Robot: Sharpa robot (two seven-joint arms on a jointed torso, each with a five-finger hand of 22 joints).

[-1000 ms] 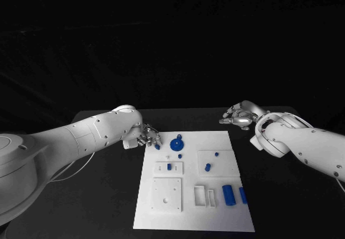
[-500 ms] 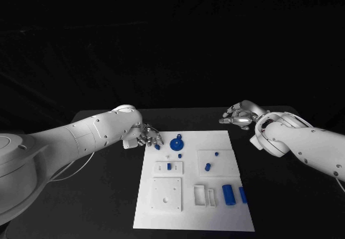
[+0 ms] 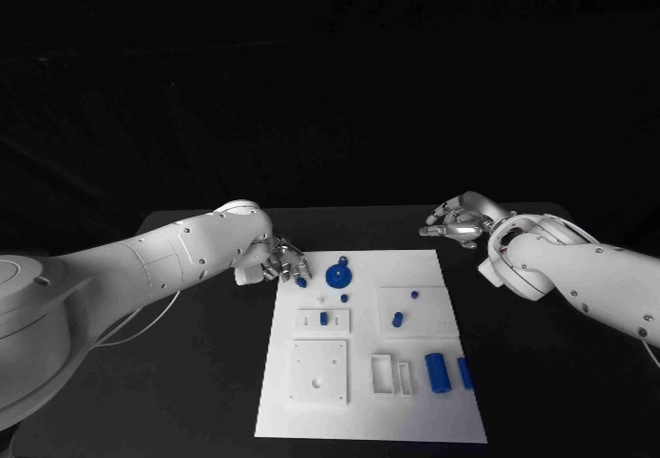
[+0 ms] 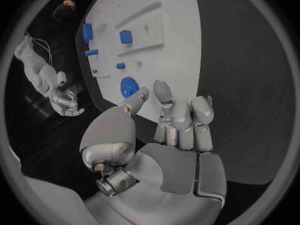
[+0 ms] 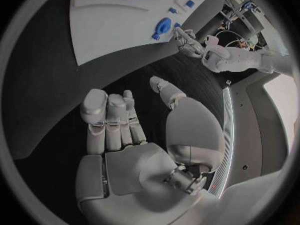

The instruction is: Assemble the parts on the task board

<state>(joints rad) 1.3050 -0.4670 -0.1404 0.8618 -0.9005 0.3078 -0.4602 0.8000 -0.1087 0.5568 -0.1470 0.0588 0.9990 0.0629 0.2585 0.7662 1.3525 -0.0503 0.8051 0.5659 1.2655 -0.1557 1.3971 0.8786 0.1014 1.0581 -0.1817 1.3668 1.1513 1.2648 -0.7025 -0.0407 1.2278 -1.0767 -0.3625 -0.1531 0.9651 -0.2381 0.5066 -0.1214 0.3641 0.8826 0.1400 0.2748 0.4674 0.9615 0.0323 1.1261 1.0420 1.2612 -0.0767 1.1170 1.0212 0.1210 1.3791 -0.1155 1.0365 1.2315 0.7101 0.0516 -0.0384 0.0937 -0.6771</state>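
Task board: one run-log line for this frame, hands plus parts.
left hand: at board far-left corner, holds nothing | right hand: off board, holds nothing | disc: on board

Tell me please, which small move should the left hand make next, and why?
Probably a short reach toward the small blue piece at its fingertips. The left hand hovers at the far left corner of the task board, fingers apart and holding nothing, and that small piece lies nearest its fingertips. The right hand waits off the board.
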